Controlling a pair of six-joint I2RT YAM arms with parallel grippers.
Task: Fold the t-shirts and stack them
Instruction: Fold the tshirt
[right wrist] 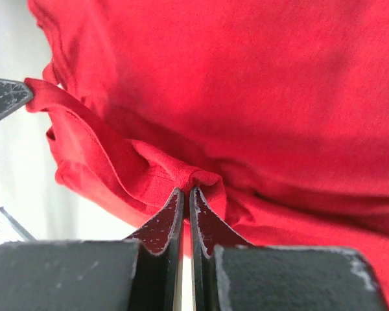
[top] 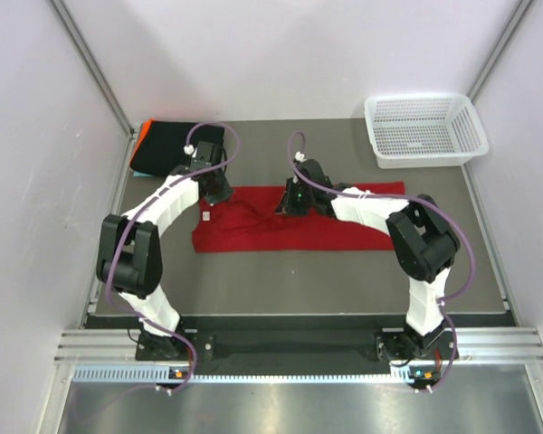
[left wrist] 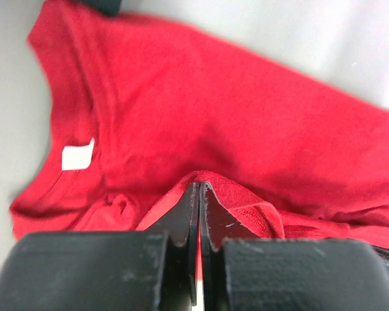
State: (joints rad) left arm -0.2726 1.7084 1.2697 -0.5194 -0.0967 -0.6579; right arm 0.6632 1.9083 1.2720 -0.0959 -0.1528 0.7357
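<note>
Your left end effector (left wrist: 199,186) and right end effector (right wrist: 187,190) each pinch the red shirt (top: 253,237) on the desk (top: 344,285).

The right pincer (right wrist: 187,194) is pinching a raised ridge of the red t-shirt (right wrist: 259,84) between its closed jaws. A stretched hem is running left to a dark scuffed tip (right wrist: 5,98), with pale table (right wrist: 13,181) showing beneath.
</note>
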